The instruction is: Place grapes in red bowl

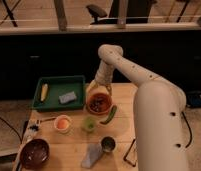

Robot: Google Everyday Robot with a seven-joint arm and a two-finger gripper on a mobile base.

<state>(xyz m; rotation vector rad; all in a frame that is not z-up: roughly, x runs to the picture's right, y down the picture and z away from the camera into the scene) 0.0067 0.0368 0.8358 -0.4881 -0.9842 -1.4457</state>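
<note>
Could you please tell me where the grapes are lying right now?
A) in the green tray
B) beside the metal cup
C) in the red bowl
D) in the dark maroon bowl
C: the dark grapes lie inside the red bowl, directly below the gripper, which is open.
</note>
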